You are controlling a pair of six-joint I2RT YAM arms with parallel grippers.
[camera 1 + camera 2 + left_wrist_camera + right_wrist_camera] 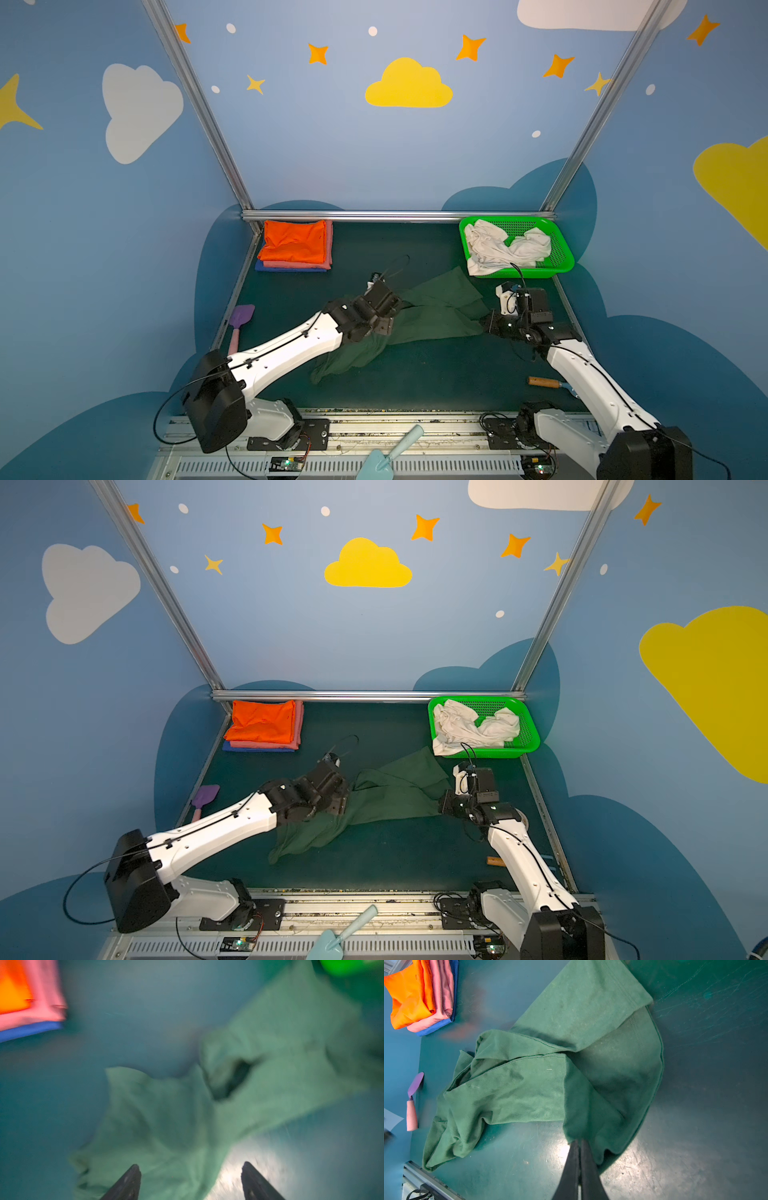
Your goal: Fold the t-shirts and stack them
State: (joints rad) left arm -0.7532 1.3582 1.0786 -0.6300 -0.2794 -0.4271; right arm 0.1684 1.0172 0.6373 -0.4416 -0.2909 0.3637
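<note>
Right wrist view: the dark green soft cloth t-shirt [529, 1088] lies crumpled and partly doubled on the dark teal table [706, 1105]. It stretches away from the right end effector [579, 1141], whose fingers are pressed together on a fold at the shirt's edge.
Left wrist view: blurred. The left end effector [190, 1164] stands spread just above the bunched part of the same shirt and grips nothing that I can make out.
Step in hand: by my reading, laying the green shirt out flat; no fold is made in it yet.
Next move: probably a fresh pinch by the left end effector on a corner opposite the right one's hold, then a pull apart to flatten the cloth.
Stack: well beyond the left end effector, a folded bright orange cloth t-shirt [295, 245] lies on a folded pink cloth t-shirt [291, 264], which lies on a folded blue cloth t-shirt [286, 269].
Basket: just beyond the right end effector, a green plastic mesh basket [536, 273] holds a crumpled white cloth t-shirt [498, 249].
Count: five t-shirts (three stacked, one held, one waiting); one basket; two end effectors.
Strays: a purple toy spade [242, 315], a light blue toy trowel [386, 457] and a wooden-handled tool [542, 381].
</note>
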